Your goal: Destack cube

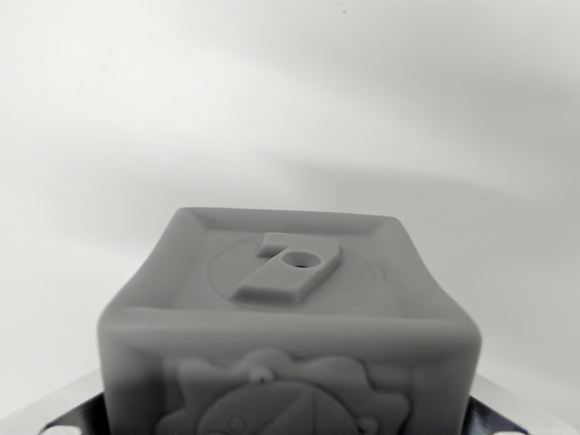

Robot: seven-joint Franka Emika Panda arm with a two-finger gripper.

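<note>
Wrist view: grey embossed cube [290, 317], a raised numeral 7 on its top face, fills the frame from centre to 6 o'clock between dark pincer [290, 421] parts, apparently gripped; lower cube unseen, so destacking progress cannot be judged.

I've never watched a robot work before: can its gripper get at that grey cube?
Probably yes: the cube sits right at the camera, between dark gripper parts at the bottom corners, nothing blocking. Whether it is already clamped is unclear.

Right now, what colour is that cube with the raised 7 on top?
Plain grey all over; the cube shows best in the wrist view.
</note>
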